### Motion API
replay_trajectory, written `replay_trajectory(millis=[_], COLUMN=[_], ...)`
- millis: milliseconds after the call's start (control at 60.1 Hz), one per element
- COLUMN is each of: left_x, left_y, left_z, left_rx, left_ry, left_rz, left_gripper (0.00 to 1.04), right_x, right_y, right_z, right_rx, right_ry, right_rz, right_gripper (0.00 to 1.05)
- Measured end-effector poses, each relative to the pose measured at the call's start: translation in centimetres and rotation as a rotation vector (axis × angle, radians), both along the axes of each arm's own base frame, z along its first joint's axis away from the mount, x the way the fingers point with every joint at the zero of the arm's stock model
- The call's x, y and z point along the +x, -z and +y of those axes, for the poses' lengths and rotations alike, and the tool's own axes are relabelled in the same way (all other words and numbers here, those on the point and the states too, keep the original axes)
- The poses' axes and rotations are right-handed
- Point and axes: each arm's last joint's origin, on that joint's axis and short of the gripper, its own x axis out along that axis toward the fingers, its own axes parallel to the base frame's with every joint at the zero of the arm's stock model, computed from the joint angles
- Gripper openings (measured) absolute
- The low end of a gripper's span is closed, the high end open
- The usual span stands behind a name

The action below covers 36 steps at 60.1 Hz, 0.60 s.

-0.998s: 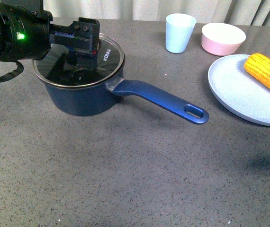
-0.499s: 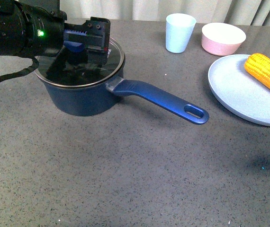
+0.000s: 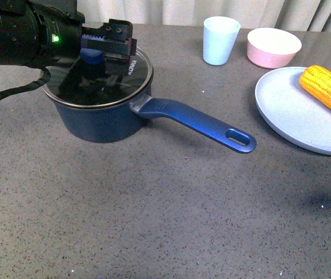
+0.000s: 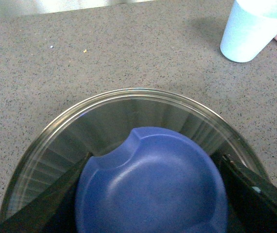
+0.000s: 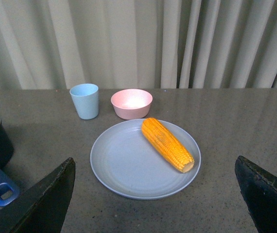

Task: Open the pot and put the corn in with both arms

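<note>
Glass lid (image 3: pixel 132 78) sits on the pot (image 3: pixel 96 125) with the left gripper (image 3: pixel 103 57) clamped on its blue knob (image 4: pixel 150 187), so a straight, level lift seems best.

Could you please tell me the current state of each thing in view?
pot: closed, with the lid on.
lid: sitting on the pot, gripped by its handle.
left claw: shut on the lid.
right claw: open and empty.
corn: lying on the plate.
cup: upright.
bowl: upright, empty.
</note>
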Motion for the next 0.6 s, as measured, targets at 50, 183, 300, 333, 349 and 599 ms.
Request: replay_trajectory(millis=[50,183,300,333,349,599], left_x=[0.0,0.0,0.1,0.1,0.1,-0.3], left_y=[0.0,0.0,-0.1,-0.1,-0.1,-1.5], left_z=[0.0,0.0,-0.1,-0.1,-0.1,-0.1], left_rx=[0.0,0.004,0.008,0.009,0.01,0.004], left_ry=[-0.001,-0.007,-0.012,-0.013,-0.014,-0.018], left_rz=[0.002,0.002,0.005,0.006,0.008,0.009], left_gripper=[0.61,0.6,0.6,0.6,0.6,0.6], right_x=[0.0,0.0,0.0,0.0,0.0,0.0], right_y=[0.0,0.0,0.0,0.0,0.0,0.0], right_z=[0.0,0.0,0.0,0.0,0.0,0.0], right_rx=[0.0,0.0,0.0,0.0,0.0,0.0], right_ry=[0.0,0.0,0.0,0.0,0.0,0.0], right_rz=[0.0,0.0,0.0,0.0,0.0,0.0], right_gripper=[0.96,0.96,0.96,0.96,0.96,0.96])
